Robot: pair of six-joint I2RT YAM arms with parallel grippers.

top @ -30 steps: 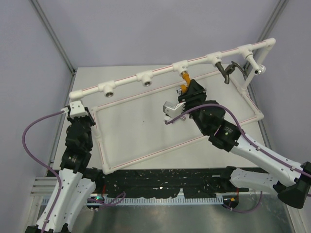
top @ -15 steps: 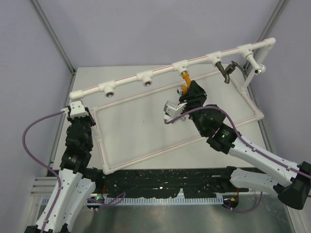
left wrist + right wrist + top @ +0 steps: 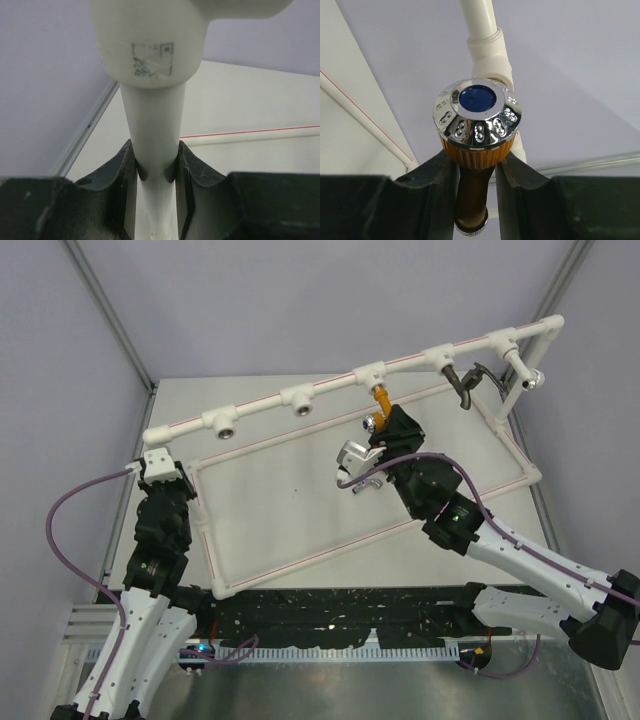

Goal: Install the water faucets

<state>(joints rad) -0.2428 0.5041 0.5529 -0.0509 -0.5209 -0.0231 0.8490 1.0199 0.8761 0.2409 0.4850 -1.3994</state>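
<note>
**Threading stage, with hazards.** The right tool (image 3: 476, 172) is clamping the orange faucet (image 3: 381, 397) just below its chromed, blue-centred cap, with the fingers narrowed onto the body. The faucet is hanging from the middle socket (image 3: 371, 373) of the white pipe frame (image 3: 270, 410), which is standing raised above the surface (image 3: 290, 490). These views are not showing how deeply the thread is seated. The left tool (image 3: 156, 175) is gripping the frame's corner post (image 3: 152, 130), fingers drawn in against both sides of the pipe, apparently bracing it. A dark grey faucet (image 3: 461, 390) and a silver faucet (image 3: 532, 380) are sitting in sockets toward the right end. Two open sockets (image 3: 222, 429) are waiting toward the left end.

Likely failure modes:
- **(a) Cross-threading:** the right tool may be turning the faucet while its axis is tilting away from the socket's.
- **(b) Slipping:** the fingers are bearing on a smooth round body under a ribbed collar, so torque may be spinning the pads rather than the part.
- **(c) Frame twisting or lifting:** the turning force may be exceeding what the left tool's single brace is resisting on a long, light rail.
- **(d) Dropping:** the grip may be letting go before enough thread is engaging.
</note>
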